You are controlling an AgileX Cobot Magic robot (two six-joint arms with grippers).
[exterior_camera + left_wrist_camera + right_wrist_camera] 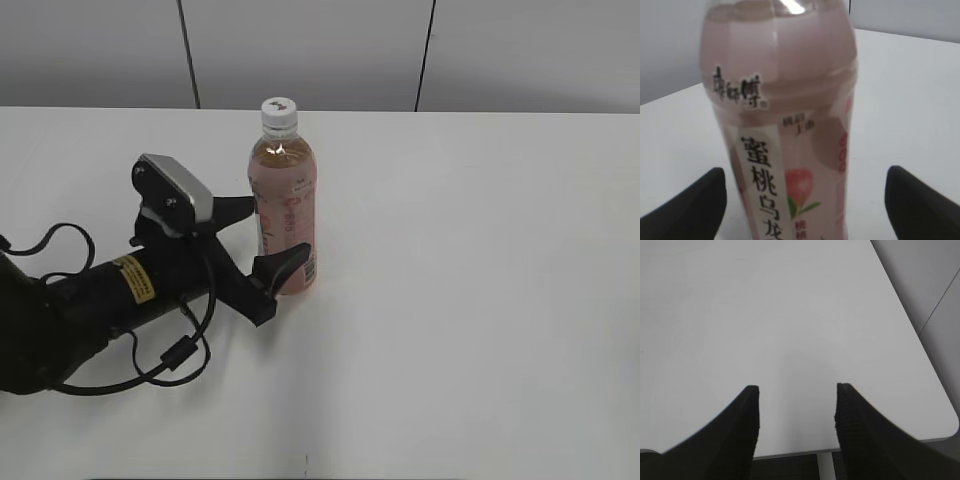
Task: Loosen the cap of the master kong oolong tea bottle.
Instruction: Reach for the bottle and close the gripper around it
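At desk (pixel 480 300) centre, far side: master kong oolong tea bottle (pixel 284 210) upright, cap (pixel 280 113) on. Left tool (pixel 268 240) released, straddling label. Clamp body firmly, squarely, avoid tipping. Right tool (pixel 797 390) released, empty, over bare desk.

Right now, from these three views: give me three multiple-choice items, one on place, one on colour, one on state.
1. Where is the bottle?
A. lying on its side
B. upright between the left gripper's fingers
C. at the table's right edge

2. What colour is the cap?
A. white
B. red
C. black

3. How is the right gripper?
A. shut on the bottle
B. shut on the cap
C. open over bare table

Answers: 1 B, a finger shows on each side of the standing bottle; 2 A, the cap is white; 3 C, its fingers are apart with nothing between them.
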